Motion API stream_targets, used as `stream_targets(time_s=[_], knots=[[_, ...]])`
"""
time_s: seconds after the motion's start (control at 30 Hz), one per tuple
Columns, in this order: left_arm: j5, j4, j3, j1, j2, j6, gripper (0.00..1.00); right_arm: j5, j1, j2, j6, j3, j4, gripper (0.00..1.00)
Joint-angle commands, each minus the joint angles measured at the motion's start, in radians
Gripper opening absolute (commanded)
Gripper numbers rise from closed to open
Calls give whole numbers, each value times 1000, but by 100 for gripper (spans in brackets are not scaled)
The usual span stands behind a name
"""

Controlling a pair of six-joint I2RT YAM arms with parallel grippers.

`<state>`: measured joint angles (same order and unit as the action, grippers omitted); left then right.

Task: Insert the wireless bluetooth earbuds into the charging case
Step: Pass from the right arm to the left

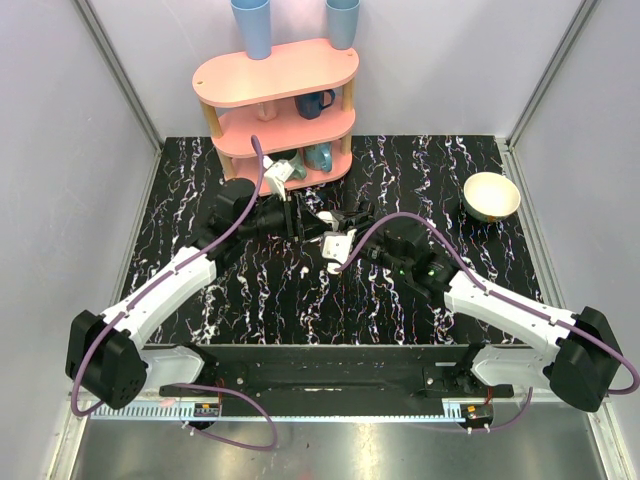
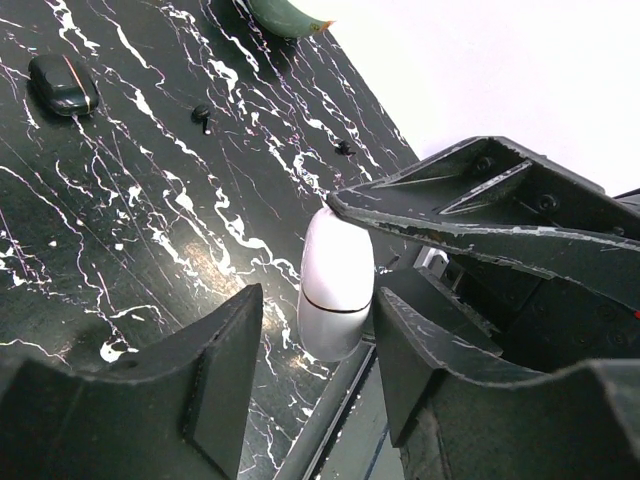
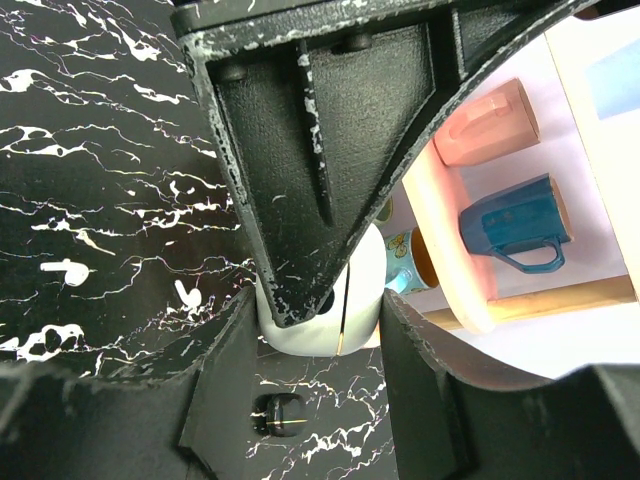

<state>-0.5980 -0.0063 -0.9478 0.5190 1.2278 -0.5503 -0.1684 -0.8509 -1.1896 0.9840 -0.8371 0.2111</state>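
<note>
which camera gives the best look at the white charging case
Left wrist: the white charging case shows nearly whole, with its seam line clear, inside the left gripper. The right wrist view has it close too, but the left gripper's finger covers much of it. The top view gives only a small white speck where the arms meet.

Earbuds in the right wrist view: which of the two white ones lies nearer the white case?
The right-hand earbud, left of the white case; the other earbud lies farther left.
</note>
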Motion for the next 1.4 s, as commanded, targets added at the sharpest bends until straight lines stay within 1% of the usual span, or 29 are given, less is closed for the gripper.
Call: stream_targets(time_s=[0.0, 0.07, 0.3, 0.53, 0.67, 0.7, 0.83, 0.9, 0.93, 1.03, 1.07, 1.1, 1.37], knots=[[3, 65, -19, 6, -13, 6, 50, 6, -10, 8, -11, -2, 42, 0], [13, 80, -9, 6, -17, 0, 48, 4, -10, 8, -16, 1, 42, 0], [14, 94, -3, 7, -13, -8, 50, -8, -11, 10, -15, 1, 36, 0], [6, 94, 1, 10, -11, -10, 48, 1, -11, 10, -16, 3, 40, 0], [7, 94, 10, 10, -19, -7, 52, 9, -11, 7, -27, 4, 50, 0], [9, 94, 12, 12, -22, -5, 54, 15, -11, 5, -30, 4, 51, 0], [20, 101, 29, 12, -30, -5, 57, 27, -10, 1, -44, -2, 54, 0], [20, 106, 34, 12, -36, -7, 56, 26, -11, -1, -42, -3, 53, 0], [24, 117, 37, 12, -36, -5, 54, 24, -11, 1, -44, -3, 53, 0], [35, 126, 40, 12, -42, -7, 54, 18, -13, 2, -44, 0, 54, 0], [35, 131, 40, 12, -45, -5, 51, 18, -10, 4, -45, 0, 54, 0], [37, 134, 41, 12, -45, -4, 50, 18, -11, 2, -47, 0, 54, 0], [41, 157, 46, 12, -42, -11, 51, 6, -11, 10, -48, 4, 53, 0]])
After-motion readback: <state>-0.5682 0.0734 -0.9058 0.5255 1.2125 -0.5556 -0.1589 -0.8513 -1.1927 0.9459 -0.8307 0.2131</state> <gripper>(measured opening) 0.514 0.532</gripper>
